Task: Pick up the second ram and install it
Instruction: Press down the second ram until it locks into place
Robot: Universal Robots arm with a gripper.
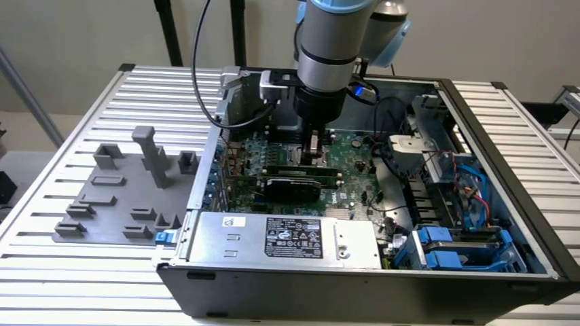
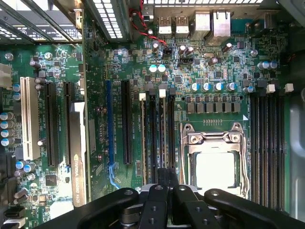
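My gripper (image 1: 313,155) reaches down into the open computer case, over the green motherboard (image 1: 349,153). In the wrist view its dark fingers (image 2: 164,191) are pressed together, shut, right above the narrow memory slots (image 2: 157,133) beside the metal processor socket (image 2: 214,162). A thin dark strip that looks like the second ram (image 2: 163,138) runs edge-on along the slot under the fingertips, with a white latch (image 2: 162,93) at its far end. Whether the fingertips touch it cannot be told. Nothing is clamped between the fingers.
A grey holder tray (image 1: 118,197) with upright posts lies on the slatted table at the exterior view's left. Inside the case are a black graphics card (image 1: 290,182), the grey power supply (image 1: 281,241), blue drive bays (image 1: 453,248) and loose cables (image 1: 390,163).
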